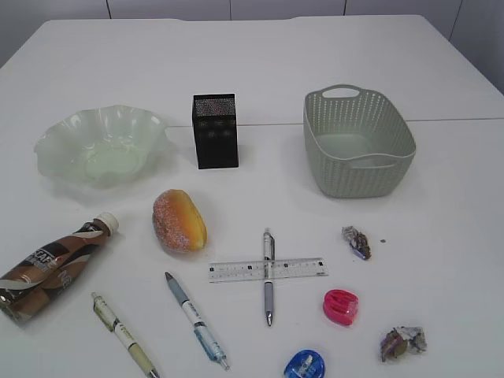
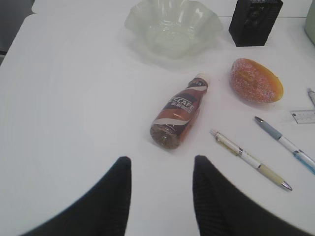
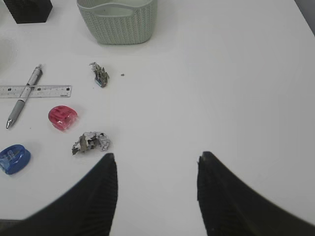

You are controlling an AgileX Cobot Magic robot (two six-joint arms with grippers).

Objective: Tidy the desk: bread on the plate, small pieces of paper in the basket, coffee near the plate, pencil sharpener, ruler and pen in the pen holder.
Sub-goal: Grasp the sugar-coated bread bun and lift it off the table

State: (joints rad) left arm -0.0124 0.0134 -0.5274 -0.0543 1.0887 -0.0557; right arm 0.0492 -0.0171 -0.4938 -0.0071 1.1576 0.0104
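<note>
The bread (image 1: 179, 220) lies on the table in front of the wavy glass plate (image 1: 102, 150). A coffee bottle (image 1: 51, 268) lies on its side at the left. Three pens (image 1: 195, 319) and a clear ruler (image 1: 268, 269) lie near the front, one pen crossing the ruler. A pink pencil sharpener (image 1: 340, 306) and a blue one (image 1: 305, 365) sit front right, with two crumpled paper pieces (image 1: 402, 342) nearby. My left gripper (image 2: 162, 158) hangs open just short of the coffee bottle (image 2: 178, 113). My right gripper (image 3: 156, 154) is open and empty, right of a paper piece (image 3: 91, 141).
The black pen holder (image 1: 215, 131) stands at the back centre and the green basket (image 1: 358, 142) at the back right. Neither arm shows in the exterior view. A tiny dark speck (image 1: 383, 240) lies beside the upper paper piece.
</note>
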